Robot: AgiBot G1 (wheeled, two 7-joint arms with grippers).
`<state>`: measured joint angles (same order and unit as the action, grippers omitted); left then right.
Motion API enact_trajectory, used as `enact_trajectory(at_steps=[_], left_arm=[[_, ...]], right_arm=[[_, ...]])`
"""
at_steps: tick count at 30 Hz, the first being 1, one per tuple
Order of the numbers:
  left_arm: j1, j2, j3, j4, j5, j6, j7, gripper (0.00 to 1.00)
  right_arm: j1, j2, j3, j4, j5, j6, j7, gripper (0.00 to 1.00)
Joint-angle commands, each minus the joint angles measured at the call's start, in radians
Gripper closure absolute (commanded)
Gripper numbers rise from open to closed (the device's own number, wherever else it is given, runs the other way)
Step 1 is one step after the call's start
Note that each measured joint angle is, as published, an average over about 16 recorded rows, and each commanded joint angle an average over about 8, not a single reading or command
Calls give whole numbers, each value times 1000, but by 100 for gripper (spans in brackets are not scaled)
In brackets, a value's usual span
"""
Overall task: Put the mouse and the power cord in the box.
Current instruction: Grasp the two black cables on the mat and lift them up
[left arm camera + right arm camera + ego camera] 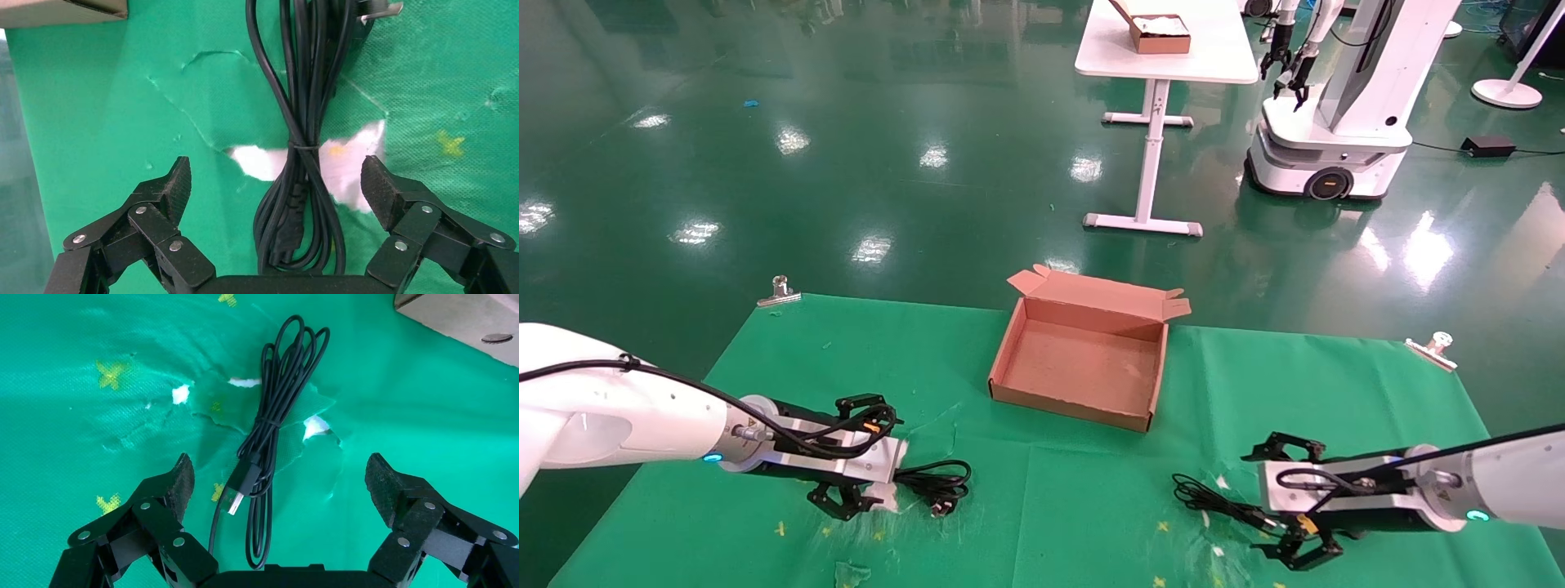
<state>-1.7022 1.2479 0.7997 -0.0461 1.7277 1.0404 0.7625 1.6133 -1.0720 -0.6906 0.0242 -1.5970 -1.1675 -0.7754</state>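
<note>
- Near the middle of the green cloth (pixel 1091 490) sits the box (pixel 1083 359), lid folded back and floor bare, so neither item is in yet.
- To my left of it, near the front edge, lies the power cord (pixel 940 482), a tied bundle just ahead of my left gripper (pixel 846 500).
- From the left wrist I see that gripper spread wide, fingers (pixel 174 184) on either side of the power cord (pixel 303 153) and touching nothing; I judge it is lined up to close across the tie.
- That wrist view also shows the plug prongs at the far end and white patches where the cloth is torn, which the head camera barely gives me.
- Over on my right, the right gripper (pixel 1299 547) is likewise released, empty, straddling a thin bundled cable (pixel 269 416) with a USB connector.
- I take that for the mouse cable (pixel 1214 502); the mouse body itself I cannot find in any view, possibly hidden under the arm.
- Only the head view shows both arms and the box together.
</note>
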Motion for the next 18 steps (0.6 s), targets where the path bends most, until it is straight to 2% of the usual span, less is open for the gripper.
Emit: enact_trajectory(at_steps=[1, 18], left_arm=[[-2, 3, 2, 6, 4, -8, 8, 100], [0, -1, 0, -2, 0, -1, 2, 100]], right_arm=[[1, -4, -1, -7, -2, 4, -4, 100], [0, 1, 0, 2, 0, 0, -1, 100]])
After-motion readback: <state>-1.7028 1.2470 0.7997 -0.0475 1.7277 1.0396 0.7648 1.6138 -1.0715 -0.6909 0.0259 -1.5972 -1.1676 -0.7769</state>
